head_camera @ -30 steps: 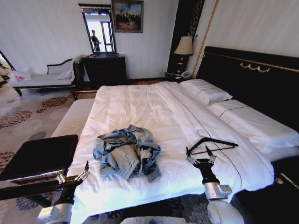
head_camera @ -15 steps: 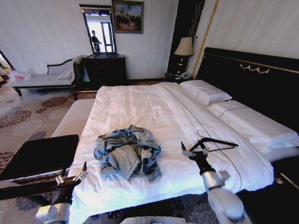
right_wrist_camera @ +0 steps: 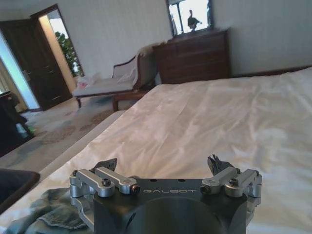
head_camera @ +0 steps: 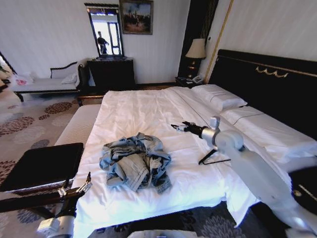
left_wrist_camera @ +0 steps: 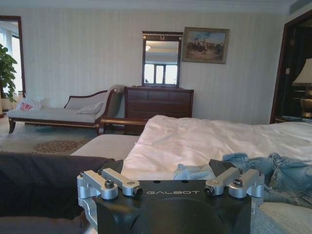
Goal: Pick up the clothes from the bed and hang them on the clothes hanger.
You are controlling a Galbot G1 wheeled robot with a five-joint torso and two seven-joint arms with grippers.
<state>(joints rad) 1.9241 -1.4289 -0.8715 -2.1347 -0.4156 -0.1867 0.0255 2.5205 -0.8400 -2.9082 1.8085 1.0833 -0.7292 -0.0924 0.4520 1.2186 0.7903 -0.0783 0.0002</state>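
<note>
The clothes (head_camera: 134,161), a crumpled light-blue denim jacket, lie on the white duvet of the bed (head_camera: 143,106) near its foot. They also appear in the left wrist view (left_wrist_camera: 275,175) and the right wrist view (right_wrist_camera: 46,217). My right gripper (head_camera: 178,127) (right_wrist_camera: 161,165) is stretched out over the duvet, beyond and right of the jacket. It is open and holds nothing. The black clothes hanger (head_camera: 212,158) lies on the duvet, partly hidden behind my right forearm. My left gripper (head_camera: 77,187) (left_wrist_camera: 165,168) is open, low at the bed's foot corner, short of the jacket.
A dark flat-topped bench (head_camera: 42,166) stands at the bed's foot by my left arm. A white-cushioned bench (head_camera: 74,126) runs along the bed's left side. White pillows (head_camera: 218,96) lie against the black headboard (head_camera: 267,84). A dark dresser (head_camera: 111,74) stands at the far wall.
My right arm has swung up from beside the hanger at the bed's foot and reached out leftward over the duvet. The left arm has barely moved. The jacket and hanger lie where they were.
</note>
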